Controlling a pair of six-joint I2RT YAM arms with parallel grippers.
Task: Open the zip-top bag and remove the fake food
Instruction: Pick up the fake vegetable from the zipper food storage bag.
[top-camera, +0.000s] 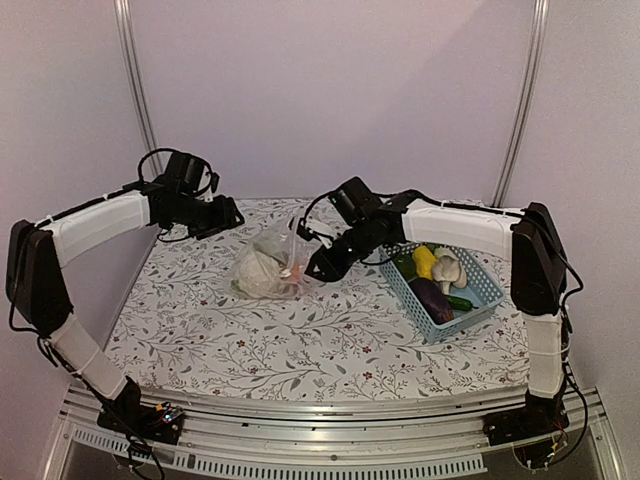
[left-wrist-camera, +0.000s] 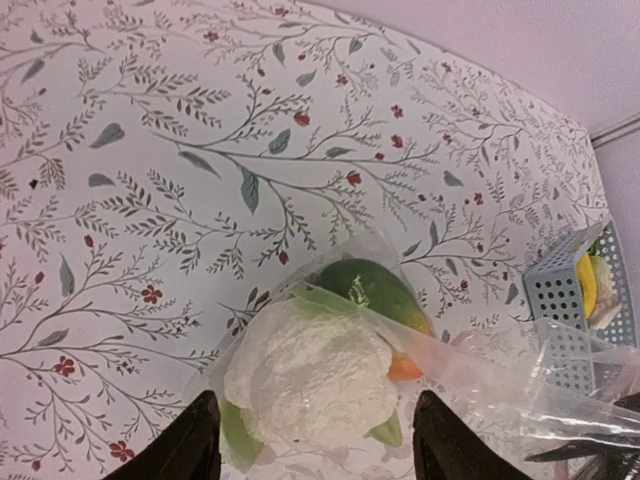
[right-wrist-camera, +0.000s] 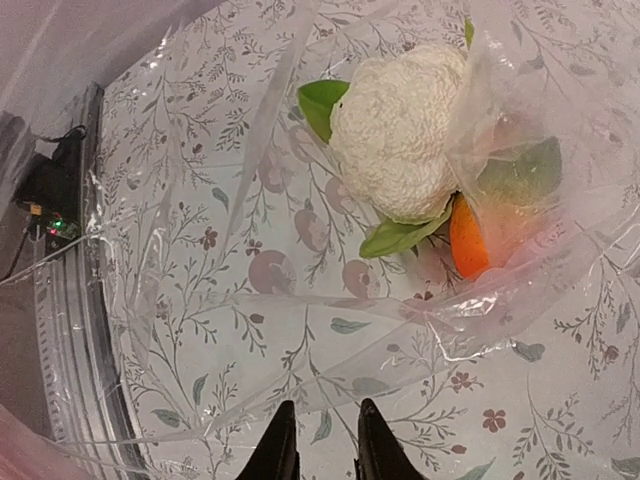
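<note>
Several fake food pieces (top-camera: 432, 278) lie in the basket (top-camera: 487, 290) at right; the cauliflower (right-wrist-camera: 400, 130) and a green-and-orange piece (left-wrist-camera: 375, 285) are not yet out of the zip-top bag (top-camera: 270, 265) at centre frame. My left pincer (left-wrist-camera: 315, 432) hangs released above it; my right pincer (right-wrist-camera: 322, 425) is slightly open beside it.

Nothing legible appears in any of the three views: no word, number, label or brand mark. The clear crinkly plastic zip-top bag (top-camera: 268, 262) carries only creases and glare. The light-blue slotted plastic basket (top-camera: 480, 292), at 3 o'clock from the bag, has plain walls. The white tablecloth (top-camera: 330, 340) bears a printed pattern of leafy sprigs and small red flowers, not lettering. The small dark circuit board with lit dots (right-wrist-camera: 48, 222), at 9 o'clock in the right wrist view, is too small and blurred for any marking to be read.
</note>
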